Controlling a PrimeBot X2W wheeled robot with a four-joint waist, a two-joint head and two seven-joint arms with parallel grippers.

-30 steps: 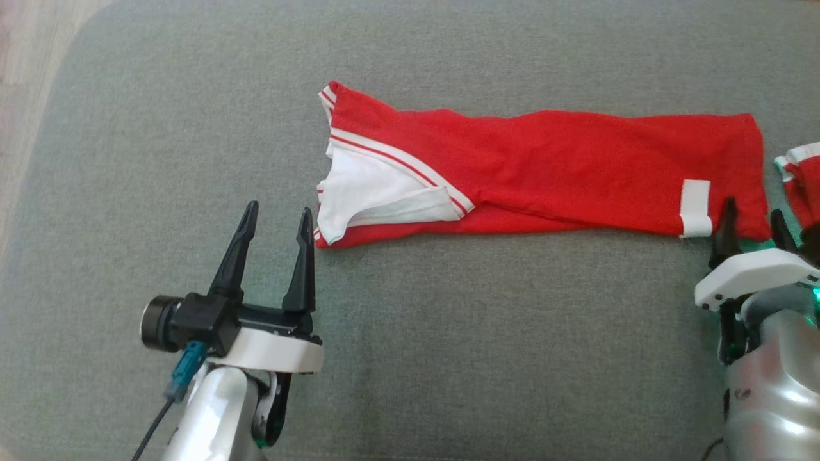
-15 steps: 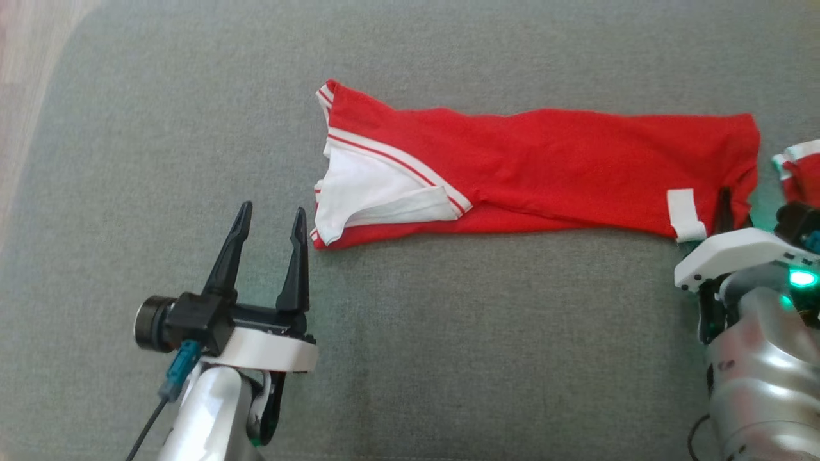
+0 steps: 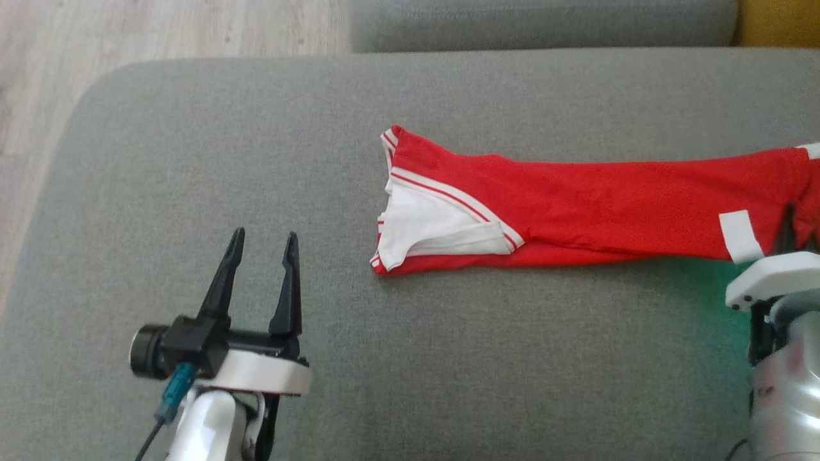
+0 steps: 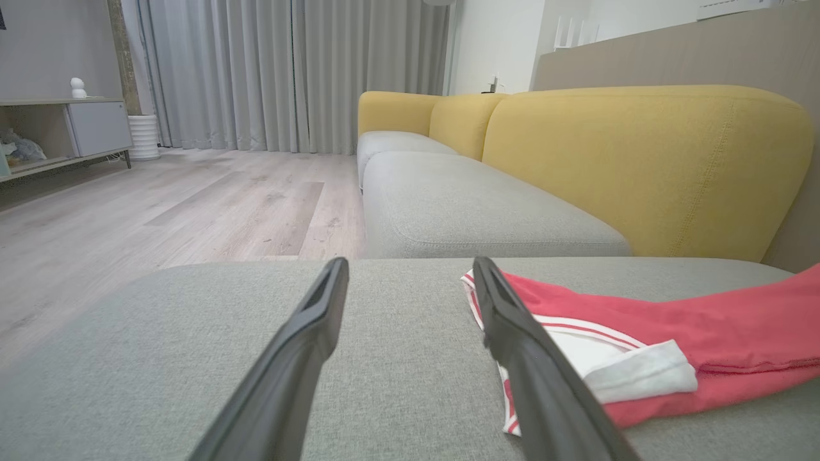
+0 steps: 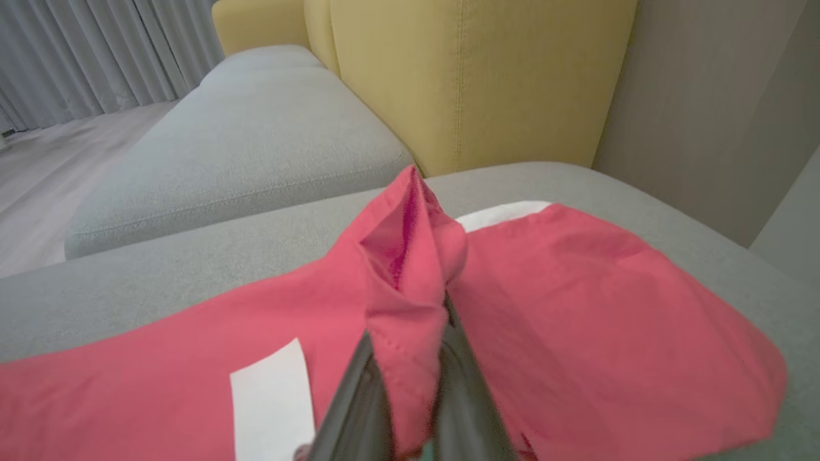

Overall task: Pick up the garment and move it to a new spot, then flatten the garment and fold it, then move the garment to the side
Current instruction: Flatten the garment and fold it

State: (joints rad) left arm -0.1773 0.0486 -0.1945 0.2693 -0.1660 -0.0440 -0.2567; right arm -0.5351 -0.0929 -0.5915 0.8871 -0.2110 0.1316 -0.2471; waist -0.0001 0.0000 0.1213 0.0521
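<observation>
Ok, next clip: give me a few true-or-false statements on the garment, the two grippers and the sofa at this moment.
1. The right gripper has its jaws shut on a pinch of the red garment. True.
2. The left gripper holds the garment's white-trimmed end. False: its jaws stand open, apart from the cloth, over the grey cushion.
3. The garment is folded into a neat square. False: it lies stretched out as a long strip across the cushion.
4. A yellow backrest stands behind the sofa's grey seats. True.
</observation>
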